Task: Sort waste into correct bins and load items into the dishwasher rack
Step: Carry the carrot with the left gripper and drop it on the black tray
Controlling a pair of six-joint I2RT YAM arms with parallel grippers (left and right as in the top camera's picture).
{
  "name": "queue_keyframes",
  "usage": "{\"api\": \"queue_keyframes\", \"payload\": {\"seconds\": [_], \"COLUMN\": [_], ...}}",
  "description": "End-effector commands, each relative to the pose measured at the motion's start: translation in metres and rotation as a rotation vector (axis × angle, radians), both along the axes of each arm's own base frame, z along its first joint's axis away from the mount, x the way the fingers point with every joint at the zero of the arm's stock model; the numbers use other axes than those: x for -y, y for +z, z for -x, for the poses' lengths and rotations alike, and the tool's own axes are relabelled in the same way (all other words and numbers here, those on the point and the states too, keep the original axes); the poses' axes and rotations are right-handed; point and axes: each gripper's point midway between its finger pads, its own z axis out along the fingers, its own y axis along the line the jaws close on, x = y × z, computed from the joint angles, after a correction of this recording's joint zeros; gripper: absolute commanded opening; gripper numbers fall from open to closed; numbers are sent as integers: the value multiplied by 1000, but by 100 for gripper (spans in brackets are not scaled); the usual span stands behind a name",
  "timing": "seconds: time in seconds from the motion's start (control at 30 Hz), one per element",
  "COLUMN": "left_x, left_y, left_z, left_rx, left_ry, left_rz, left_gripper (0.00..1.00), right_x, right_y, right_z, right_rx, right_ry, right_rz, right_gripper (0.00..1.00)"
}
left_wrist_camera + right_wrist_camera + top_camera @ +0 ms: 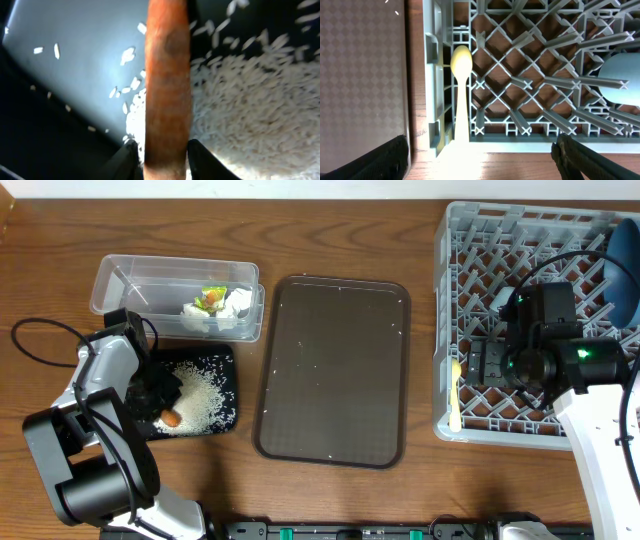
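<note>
The carrot stick (167, 90) is being released by the left gripper (164, 150), a finger parting from each side of its near end. It rests on the black tray (222, 358), just left of the serving tray (335, 370). We read that release as a drop-off: the rice (205, 395) lies heaped in this tray, so food scraps seem to belong here. The stick lies by the pile's edge — whether it touches the grains we cannot tell.

Further back on that same left side, the clear tub (120, 280) holds the crumpled paper (237, 302) and the wrapper (211, 297), dry waste kept apart from the food.

To the right of the serving tray stands the rack (470, 240). The spoon (461, 95) lies flat along the edge nearest the serving tray. The right gripper (485, 160) hovers above it with fingers spread wide, holding nothing — so we judge the spoon delivered. Deeper in the rack rest the bowl (620, 77) and, at the far corner, the plate (625, 260).
</note>
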Motion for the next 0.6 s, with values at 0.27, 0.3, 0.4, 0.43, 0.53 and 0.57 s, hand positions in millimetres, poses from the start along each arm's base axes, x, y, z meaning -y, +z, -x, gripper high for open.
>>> {"api": "queue_keyframes", "payload": {"seconds": [0.27,0.3,0.4,0.43,0.53,0.57], "left_x": [21,35,85,99,141,156], "left_y": [68,76,100,106,115,115], "left_z": [-29,-38,-61,-64,-63,-59], "left_rx": [209,270,427,456,481,468], "left_ry": [-93,-176,-411,-482,-697,-774], "left_rz": [27,73,191,205,220,233], "left_gripper": [47,49,57,60,69,72], "right_x": [-8,-14,-38,-45,-56,-56], "right_y": [1,3,12,16,23,21], "right_z": [-10,-14,-27,-31,-43,-45], "right_rx": [33,50,111,132,179,179], "right_ry": [17,30,88,108,140,141], "right_rz": [-54,-86,-206,-242,-296,-293], "right_gripper": [94,95,98,99,99,99]}}
